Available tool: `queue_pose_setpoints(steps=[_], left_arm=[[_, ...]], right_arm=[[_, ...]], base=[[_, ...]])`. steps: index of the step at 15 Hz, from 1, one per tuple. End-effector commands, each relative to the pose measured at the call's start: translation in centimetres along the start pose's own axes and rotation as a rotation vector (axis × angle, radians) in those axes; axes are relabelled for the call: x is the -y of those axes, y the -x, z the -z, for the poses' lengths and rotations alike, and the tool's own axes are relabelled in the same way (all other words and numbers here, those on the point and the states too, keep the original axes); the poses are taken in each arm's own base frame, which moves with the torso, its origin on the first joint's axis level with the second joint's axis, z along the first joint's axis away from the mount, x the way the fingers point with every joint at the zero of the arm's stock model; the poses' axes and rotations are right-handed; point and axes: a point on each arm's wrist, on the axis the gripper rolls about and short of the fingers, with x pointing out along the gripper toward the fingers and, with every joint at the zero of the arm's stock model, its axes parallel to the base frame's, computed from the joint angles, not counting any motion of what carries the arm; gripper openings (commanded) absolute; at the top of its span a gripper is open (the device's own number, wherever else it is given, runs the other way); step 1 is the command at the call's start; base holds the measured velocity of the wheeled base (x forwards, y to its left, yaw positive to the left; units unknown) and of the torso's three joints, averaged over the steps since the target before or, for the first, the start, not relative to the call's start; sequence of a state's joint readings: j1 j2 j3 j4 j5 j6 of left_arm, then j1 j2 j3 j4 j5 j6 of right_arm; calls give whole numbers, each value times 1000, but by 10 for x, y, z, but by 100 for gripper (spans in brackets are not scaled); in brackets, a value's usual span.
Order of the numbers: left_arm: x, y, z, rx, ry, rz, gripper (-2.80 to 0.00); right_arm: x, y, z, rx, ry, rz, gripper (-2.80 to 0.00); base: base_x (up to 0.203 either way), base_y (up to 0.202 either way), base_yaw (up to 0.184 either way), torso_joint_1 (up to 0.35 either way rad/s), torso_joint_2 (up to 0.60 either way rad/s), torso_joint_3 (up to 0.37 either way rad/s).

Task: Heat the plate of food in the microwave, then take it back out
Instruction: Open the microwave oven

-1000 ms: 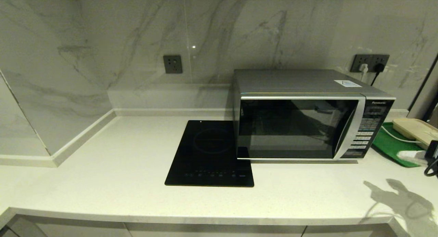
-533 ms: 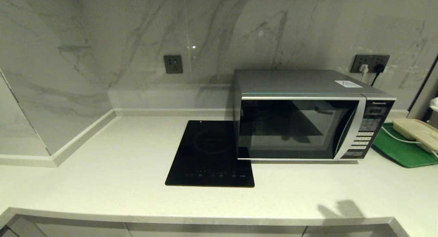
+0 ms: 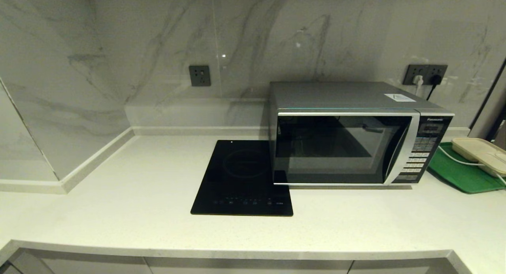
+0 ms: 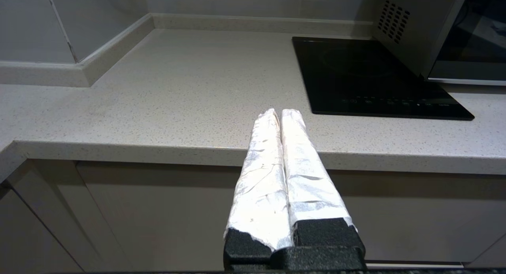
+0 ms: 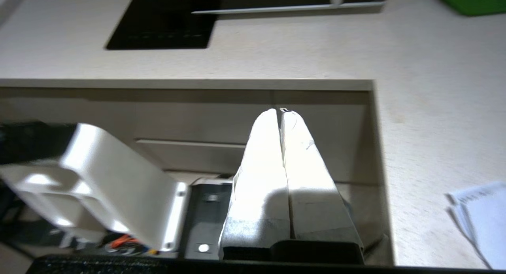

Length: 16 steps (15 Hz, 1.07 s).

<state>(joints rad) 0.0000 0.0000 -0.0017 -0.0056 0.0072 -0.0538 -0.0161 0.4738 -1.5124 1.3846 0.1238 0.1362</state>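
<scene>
The microwave stands on the pale stone surface with its dark glass door closed, its left front corner overlapping the flat black hob. Nothing can be made out behind the glass but reflections. The plate of food is in none of the views, so where it sits cannot be told. To the right of the microwave lies a green tray bearing a beige lidded container.

The left gripper is parked low in front of the surface edge, left of the microwave, its foil-wrapped jaws pressed together on nothing. The right gripper sits below and in front of the surface edge, in front of the microwave, jaws likewise closed and empty, a white arm link beside it.

As a judgement: the microwave is heavy and rigid and should stay put when its door is pulled. The curved silver trim by the black keypad looks the likely place to hook or press, though smooth metal may slip against foil. A plate of that kind would be stiff, smooth and breakable, best pinched at the rim and kept level so the loose food does not slide.
</scene>
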Motion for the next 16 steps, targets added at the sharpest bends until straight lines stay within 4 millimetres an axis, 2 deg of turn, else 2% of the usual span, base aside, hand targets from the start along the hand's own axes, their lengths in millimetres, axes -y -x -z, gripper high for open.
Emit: queue_pose_setpoints(steps=[1, 3, 5, 7, 9, 14, 16], left_arm=[[0, 0, 0, 0, 1, 0, -280], [0, 0, 0, 0, 1, 0, -280], [0, 0, 0, 0, 0, 0, -280], [0, 0, 0, 0, 0, 0, -280], [0, 0, 0, 0, 0, 0, -280], [0, 0, 0, 0, 1, 0, -280], [0, 0, 0, 0, 1, 0, -280]], right_arm=[[-2, 31, 56, 128, 12, 79, -280], [12, 34, 61, 131, 19, 66, -280], [15, 29, 83, 121, 34, 84, -280], [20, 13, 107, 112, 89, 92, -280], [24, -19, 112, 127, 133, 98, -280], [36, -118, 118, 240, 140, 99, -280], [42, -153, 131, 293, 137, 114, -280]], base=[[0, 0, 0, 0, 0, 0], [0, 0, 0, 0, 0, 0], [0, 0, 0, 0, 0, 0], [0, 0, 0, 0, 0, 0], [0, 0, 0, 0, 0, 0], [0, 0, 0, 0, 0, 0], [0, 0, 0, 0, 0, 0]])
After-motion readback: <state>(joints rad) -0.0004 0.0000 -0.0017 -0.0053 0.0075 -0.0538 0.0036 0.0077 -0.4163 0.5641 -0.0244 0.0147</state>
